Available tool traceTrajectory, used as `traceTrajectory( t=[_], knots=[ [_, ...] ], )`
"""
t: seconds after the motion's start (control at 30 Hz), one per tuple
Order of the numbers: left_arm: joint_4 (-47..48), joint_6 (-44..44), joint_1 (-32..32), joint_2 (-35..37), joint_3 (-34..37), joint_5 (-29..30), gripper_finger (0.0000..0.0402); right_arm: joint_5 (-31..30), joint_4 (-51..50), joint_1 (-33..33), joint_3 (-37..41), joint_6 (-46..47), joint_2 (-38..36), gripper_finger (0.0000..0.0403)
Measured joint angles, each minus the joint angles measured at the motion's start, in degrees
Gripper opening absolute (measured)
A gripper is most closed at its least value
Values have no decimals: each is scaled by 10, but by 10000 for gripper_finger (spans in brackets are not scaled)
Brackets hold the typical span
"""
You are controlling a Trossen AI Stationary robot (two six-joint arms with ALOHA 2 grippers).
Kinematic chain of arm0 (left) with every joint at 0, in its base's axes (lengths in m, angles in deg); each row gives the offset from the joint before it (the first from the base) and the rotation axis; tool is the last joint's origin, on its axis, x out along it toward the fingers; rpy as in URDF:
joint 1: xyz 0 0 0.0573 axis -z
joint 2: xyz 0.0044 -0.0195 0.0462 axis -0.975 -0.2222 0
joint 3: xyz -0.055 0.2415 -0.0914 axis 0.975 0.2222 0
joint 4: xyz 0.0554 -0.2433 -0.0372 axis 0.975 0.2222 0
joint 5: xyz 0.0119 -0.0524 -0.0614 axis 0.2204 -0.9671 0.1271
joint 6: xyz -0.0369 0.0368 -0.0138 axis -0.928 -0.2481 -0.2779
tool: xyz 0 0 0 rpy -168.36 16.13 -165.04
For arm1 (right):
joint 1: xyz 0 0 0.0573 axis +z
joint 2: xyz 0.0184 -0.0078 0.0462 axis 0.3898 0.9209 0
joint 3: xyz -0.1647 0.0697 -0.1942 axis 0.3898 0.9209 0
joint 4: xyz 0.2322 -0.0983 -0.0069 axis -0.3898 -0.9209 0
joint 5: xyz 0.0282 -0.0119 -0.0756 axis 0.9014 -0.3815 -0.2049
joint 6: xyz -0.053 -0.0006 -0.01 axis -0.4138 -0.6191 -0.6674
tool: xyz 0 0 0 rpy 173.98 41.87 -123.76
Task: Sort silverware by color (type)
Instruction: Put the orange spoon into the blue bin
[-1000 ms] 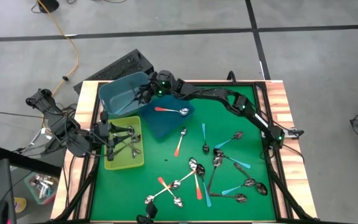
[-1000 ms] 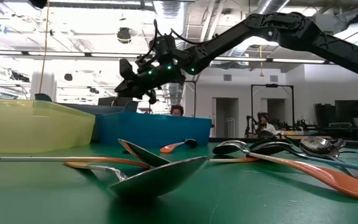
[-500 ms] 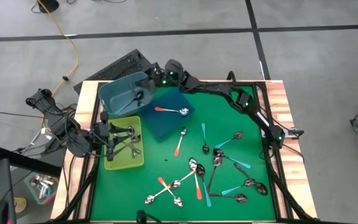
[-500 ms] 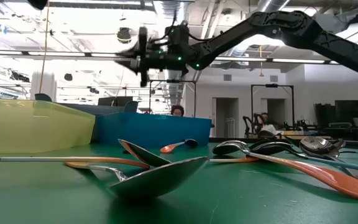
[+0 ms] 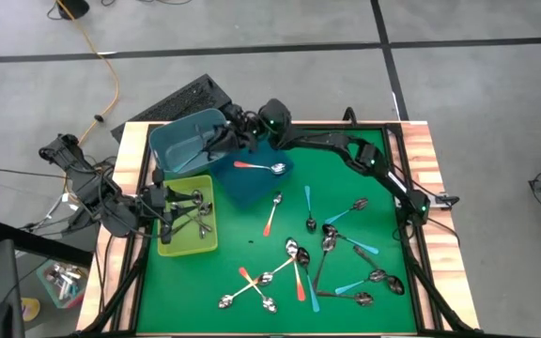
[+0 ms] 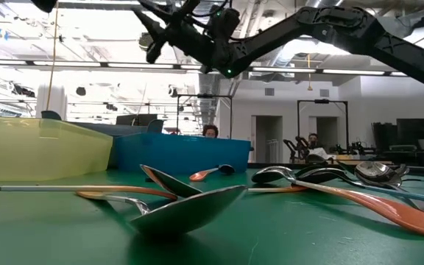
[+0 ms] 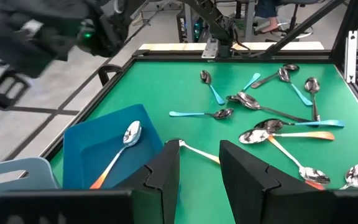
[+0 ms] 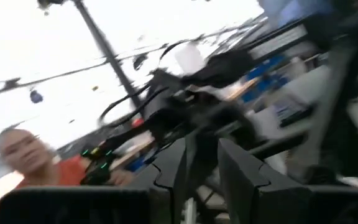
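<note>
Several spoons with orange, teal or plain metal handles (image 5: pixel 299 258) lie scattered on the green mat (image 5: pixel 346 169). One teal-handled spoon (image 5: pixel 191 158) lies in the teal bin (image 5: pixel 172 136). An orange-handled spoon (image 5: pixel 259 167) (image 7: pixel 120 149) lies on the dark blue tray (image 5: pixel 242 188). Plain metal spoons (image 5: pixel 193 218) fill the yellow bin (image 5: pixel 188 242). My right gripper (image 5: pixel 225 134) (image 6: pixel 157 29) (image 8: pixel 202 163) hangs high over the teal bin's far right corner, open and with nothing in it. My left gripper (image 5: pixel 164 201) (image 7: pixel 199 163) waits open over the yellow bin.
A black keyboard (image 5: pixel 191 99) lies just beyond the table's far left corner. The right arm (image 5: pixel 346 145) stretches across the mat's far side. In the low view a big spoon bowl (image 6: pixel 190 206) lies close by. People show in the room behind (image 6: pixel 210 131).
My right gripper has risen from just above the teal bin and tipped from pointing down into it to pointing slightly upward, rolling as it went. Its hand has drawn a little toward the table's right. The spoons lie as before.
</note>
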Motion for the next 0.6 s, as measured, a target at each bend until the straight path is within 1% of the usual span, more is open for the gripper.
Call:
traceTrajectory(
  t=[0.2,0.37,0.6],
  knots=[
    [4,0,0,0,0,0,101,18,26,26,0,12,1,108],
    [7,0,0,0,0,0,101,22,22,51,0,10,1,108],
    [9,0,0,0,0,0,101,56,10,76,0,9,1,108]
  ],
)
